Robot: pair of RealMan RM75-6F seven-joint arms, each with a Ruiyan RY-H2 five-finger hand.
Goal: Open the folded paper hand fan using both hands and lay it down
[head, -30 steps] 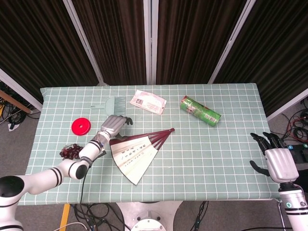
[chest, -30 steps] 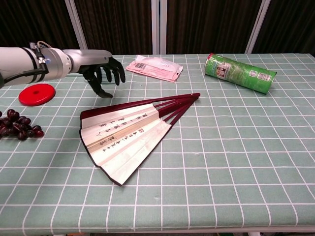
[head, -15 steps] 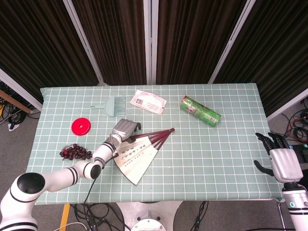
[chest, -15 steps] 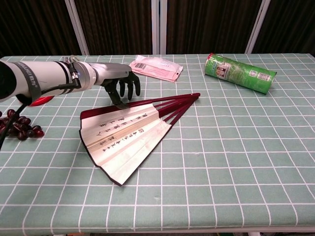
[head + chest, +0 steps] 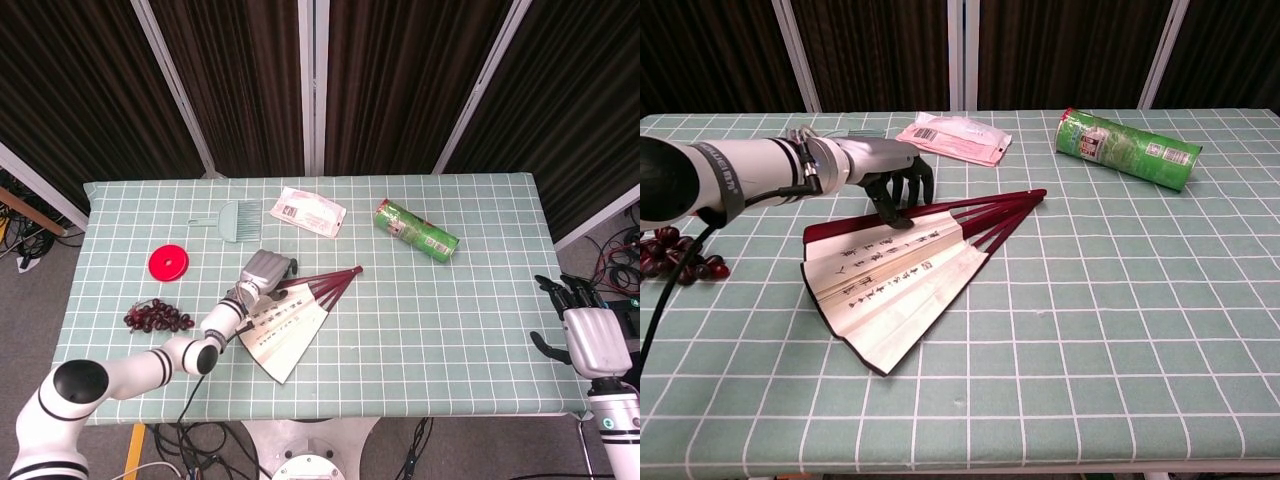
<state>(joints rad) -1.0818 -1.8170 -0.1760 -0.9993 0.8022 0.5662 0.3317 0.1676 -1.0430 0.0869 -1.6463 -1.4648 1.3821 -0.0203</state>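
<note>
the partly spread cream paper hand fan with dark red ribs (image 5: 285, 322) lies on the green checked table (image 5: 450, 330), ribs pointing toward 2 o'clock. the left hand (image 5: 264, 270) hangs at its upper guard, fingers (image 5: 902, 190) curled down, holding nothing i can see. the right hand (image 5: 585, 335) is well apart at 3 o'clock, released.

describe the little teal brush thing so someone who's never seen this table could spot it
On the green checked table, look toward the far edge, left of the pink packet and beyond the red disc. The small teal brush lies flat there, the only pale teal, comb-toothed item with a short handle.
</note>
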